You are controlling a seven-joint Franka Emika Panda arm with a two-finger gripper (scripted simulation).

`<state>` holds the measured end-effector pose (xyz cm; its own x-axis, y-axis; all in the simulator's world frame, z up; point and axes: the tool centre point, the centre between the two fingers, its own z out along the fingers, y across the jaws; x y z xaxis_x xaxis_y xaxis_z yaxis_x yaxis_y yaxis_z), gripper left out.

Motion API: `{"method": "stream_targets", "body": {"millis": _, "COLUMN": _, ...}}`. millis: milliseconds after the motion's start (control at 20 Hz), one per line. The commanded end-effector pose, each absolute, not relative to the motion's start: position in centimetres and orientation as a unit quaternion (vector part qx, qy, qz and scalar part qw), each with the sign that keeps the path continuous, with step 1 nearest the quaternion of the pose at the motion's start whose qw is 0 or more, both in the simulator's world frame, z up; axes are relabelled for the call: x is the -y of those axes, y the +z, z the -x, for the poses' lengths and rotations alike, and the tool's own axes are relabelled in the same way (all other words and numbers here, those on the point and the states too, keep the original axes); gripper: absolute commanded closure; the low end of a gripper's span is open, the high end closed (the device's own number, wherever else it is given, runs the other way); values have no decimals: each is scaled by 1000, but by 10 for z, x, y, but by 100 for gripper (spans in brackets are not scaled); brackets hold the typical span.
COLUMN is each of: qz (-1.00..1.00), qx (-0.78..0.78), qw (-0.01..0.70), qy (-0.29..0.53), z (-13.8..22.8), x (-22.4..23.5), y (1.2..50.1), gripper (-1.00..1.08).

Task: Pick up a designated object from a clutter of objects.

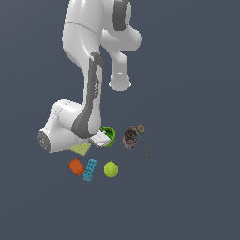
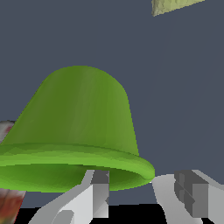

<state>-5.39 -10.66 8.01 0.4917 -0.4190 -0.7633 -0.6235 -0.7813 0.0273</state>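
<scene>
A white robot arm bends low over a dark grey floor, its gripper (image 1: 100, 139) down at the rim of a bright green cup (image 1: 108, 135). All other positions are given from that cup. In the exterior view, a pale yellow-green flat pad (image 1: 80, 149) lies just beside it toward the view's left, partly under the arm. A dark can (image 1: 129, 138) stands near it toward the view's right, with scissors (image 1: 140, 137) just beyond the can. Below the cup in that view sit a yellow-green ball (image 1: 111, 169), a cyan brick (image 1: 90, 169) and an orange block (image 1: 76, 167).

In the wrist view the cup (image 2: 78, 127) fills about a third of the picture. One finger (image 2: 99, 192) sits inside the cup's mouth and the other (image 2: 192, 192) outside the flared rim, so the jaws stand apart, straddling the wall but not yet pressed onto it.

The cup looks rigid, thin-walled, hollow and probably light. Its smooth, tapered side could slip, so pinching the wall just below the rim seems the safest hold.
</scene>
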Motion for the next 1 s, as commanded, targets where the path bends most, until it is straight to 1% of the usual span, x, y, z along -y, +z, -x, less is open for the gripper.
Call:
{"method": "stream_targets", "body": {"millis": 0, "qz": 854, "qx": -305, "qw": 127, "qy": 401, "z": 58, "x": 104, "y": 76, "gripper": -20}}
{"method": "stream_targets", "body": {"millis": 250, "qz": 854, "qx": -305, "qw": 128, "qy": 402, "z": 59, "x": 102, "y": 73, "gripper": -20}}
{"method": "stream_targets", "body": {"millis": 300, "qz": 854, "qx": -305, "qw": 128, "qy": 402, "z": 59, "x": 102, "y": 73, "gripper": 108}}
{"method": "stream_targets", "body": {"millis": 950, "qz": 855, "qx": -305, "qw": 129, "qy": 399, "z": 58, "x": 105, "y": 77, "gripper": 108}}
